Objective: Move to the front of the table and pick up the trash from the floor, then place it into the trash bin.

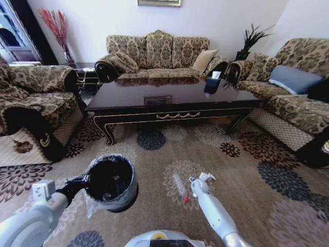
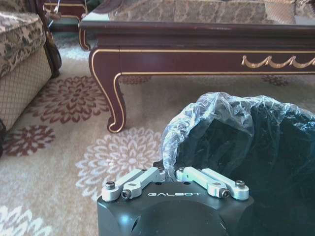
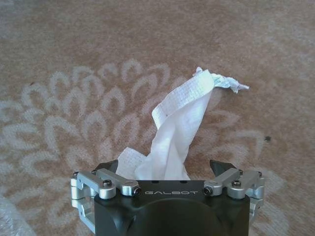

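On the left, the left gripper [image 2: 170, 173] is pinching the rim of the trash bin [image 1: 112, 182], its fingers closed on the crinkly clear liner bag [image 2: 216, 115]; the round black bin is hanging tilted above the flower-patterned carpet [image 1: 241, 170]. Just right of the bin, a clear crushed plastic bottle [image 1: 180, 187] with a red cap is lying on the carpet. Beside it, the right gripper [image 3: 166, 169] is reaching down over the carpet with its fingers spread fairly wide on either side of a crumpled white paper scrap [image 3: 179, 128], soft and twisted; the scrap is not being gripped yet. Beyond them, the glossy dark wood coffee table [image 1: 169, 100] with gold trim and curved legs is standing among patterned sofas.
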{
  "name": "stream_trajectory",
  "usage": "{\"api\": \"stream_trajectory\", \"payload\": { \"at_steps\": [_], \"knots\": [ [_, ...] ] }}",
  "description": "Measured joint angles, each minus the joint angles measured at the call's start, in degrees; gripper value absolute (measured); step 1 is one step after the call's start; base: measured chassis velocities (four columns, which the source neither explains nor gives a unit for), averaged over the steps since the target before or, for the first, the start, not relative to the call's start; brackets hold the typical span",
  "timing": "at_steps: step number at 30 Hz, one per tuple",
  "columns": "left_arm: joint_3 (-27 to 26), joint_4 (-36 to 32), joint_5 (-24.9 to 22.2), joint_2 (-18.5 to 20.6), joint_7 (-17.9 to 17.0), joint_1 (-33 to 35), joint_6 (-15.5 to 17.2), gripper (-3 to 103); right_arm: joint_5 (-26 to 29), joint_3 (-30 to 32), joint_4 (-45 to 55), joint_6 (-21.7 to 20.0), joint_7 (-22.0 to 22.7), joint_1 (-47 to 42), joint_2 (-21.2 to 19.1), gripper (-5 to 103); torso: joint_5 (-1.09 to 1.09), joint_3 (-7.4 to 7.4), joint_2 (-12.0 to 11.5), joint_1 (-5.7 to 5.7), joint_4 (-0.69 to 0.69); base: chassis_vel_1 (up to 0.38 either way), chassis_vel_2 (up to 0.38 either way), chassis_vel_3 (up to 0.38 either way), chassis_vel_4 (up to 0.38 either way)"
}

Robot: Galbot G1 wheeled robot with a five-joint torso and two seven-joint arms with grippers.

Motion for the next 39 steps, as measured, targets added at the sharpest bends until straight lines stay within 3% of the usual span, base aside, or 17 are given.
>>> {"api": "stream_trajectory", "payload": {
  "at_steps": [4,5,8,11,13,16,17,21,23,29,32,39],
  "knots": [
    [0.30,0.00,0.07,-0.52,0.01,-0.24,0.01,4,-1.53,0.09,-2.68,4.01,-3.70,0.27,0.28,102,0.00,0.00,0.00,0.00,0.00,0.000,0.000,0.000,0.000],
    [0.46,0.00,0.08,-0.70,0.04,-0.33,0.00,4,-1.81,0.09,-3.18,5.18,-4.84,0.36,0.20,92,0.00,0.00,0.00,0.00,-0.01,0.000,0.000,0.000,0.000],
    [0.84,0.02,0.21,-1.04,0.10,-0.35,0.00,4,-1.94,0.04,-3.41,6.38,-5.97,0.41,0.01,87,0.00,0.00,0.00,0.00,-0.01,0.000,0.000,0.000,0.000],
    [2.17,0.07,0.96,-1.87,0.18,-0.45,0.00,4,-1.98,0.02,-3.42,8.24,-7.86,0.46,-0.25,71,0.00,0.00,0.00,0.00,0.01,0.000,0.000,0.000,0.000],
    [2.62,0.08,1.23,-2.02,0.19,-0.54,0.00,4,-2.12,0.01,-3.40,8.40,-8.01,0.45,-0.26,71,0.00,0.00,0.00,0.00,0.00,0.000,0.000,0.000,0.000],
    [4.13,0.09,1.92,-2.20,0.25,-1.01,0.00,4,-3.64,-0.13,-3.28,8.49,-7.97,0.01,-0.31,54,0.00,0.00,0.00,0.00,0.00,0.000,0.000,0.000,0.000],
    [4.13,0.09,1.92,-2.20,0.25,-1.01,0.00,4,-3.64,-0.13,-3.28,8.49,-7.97,0.01,-0.31,54,0.00,0.00,0.00,0.00,0.00,0.000,0.000,0.000,0.000],
    [4.13,0.12,2.02,-1.48,0.28,-0.99,0.00,4,-9.12,0.16,-5.61,9.07,-8.32,-0.02,-0.34,33,0.00,0.00,0.00,0.00,-0.01,0.000,0.000,0.000,0.000],
    [3.88,0.13,1.96,-1.30,0.30,-0.91,0.01,4,-9.12,0.33,-5.92,9.17,-8.34,0.11,-0.35,33,0.00,0.00,0.00,0.00,0.00,0.000,0.000,0.000,0.000],
    [4.35,0.15,1.96,-1.34,0.34,-1.33,0.02,4,-8.18,0.93,-5.47,10.49,-8.91,0.35,-1.02,6,0.00,0.00,0.00,0.00,0.00,0.000,0.000,0.000,0.000],
    [7.68,1.23,3.47,-2.38,0.44,-3.90,0.02,4,-6.62,0.68,0.65,11.80,-9.88,-1.20,-2.60,0,0.00,0.00,0.00,0.00,-0.01,0.000,0.000,0.000,0.000],
    [11.08,3.51,5.83,-4.70,1.36,-6.37,0.02,4,-6.76,-0.67,13.15,17.00,-13.25,-3.78,-5.63,0,-0.01,0.00,-0.01,0.00,0.00,0.000,0.000,0.000,0.000]
  ]
}}
